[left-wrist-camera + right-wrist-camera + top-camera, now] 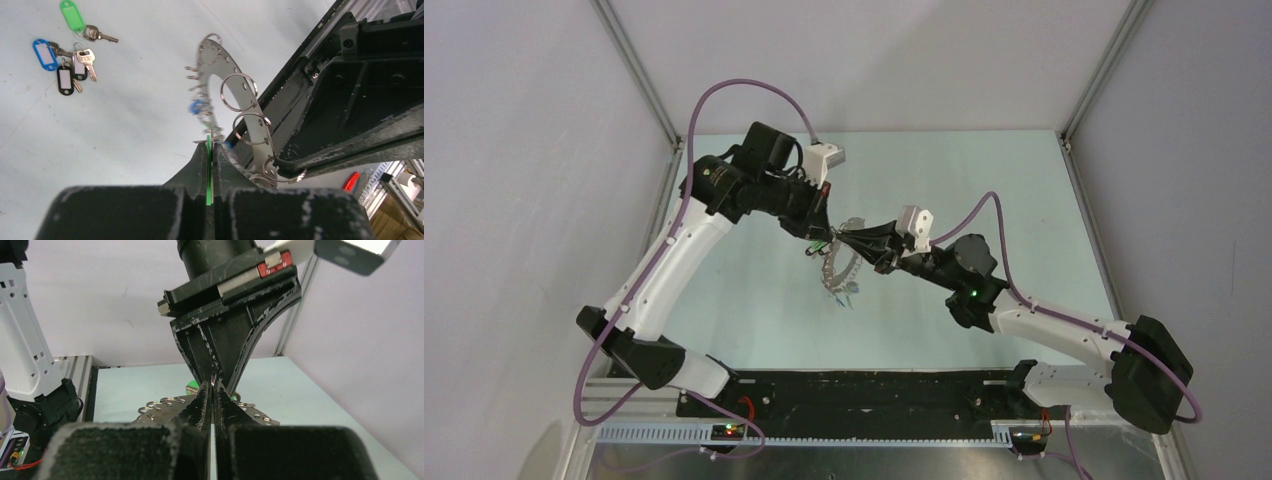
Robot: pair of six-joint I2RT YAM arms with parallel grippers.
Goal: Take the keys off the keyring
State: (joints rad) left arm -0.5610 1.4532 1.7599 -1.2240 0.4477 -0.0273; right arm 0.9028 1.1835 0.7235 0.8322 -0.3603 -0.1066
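Observation:
The keyring (844,268) is a flat grey ring with holes and small split rings, held up above the table between both grippers. My left gripper (822,240) is shut on a green-tagged key (209,170) at the ring's edge. My right gripper (842,238) is shut on the keyring's rim right beside it. In the left wrist view the keyring (212,62) stands edge-up, and a blue-tagged key (196,106) still hangs on it. In the right wrist view the keyring (160,412) shows behind my shut right gripper (213,390), with the left gripper (216,377) meeting it from above.
Loose keys lie on the table in the left wrist view: one with a green tag (72,15), one with a blue tag (45,54) and two with black tags (65,80). Frame posts stand at the table's far corners (639,75).

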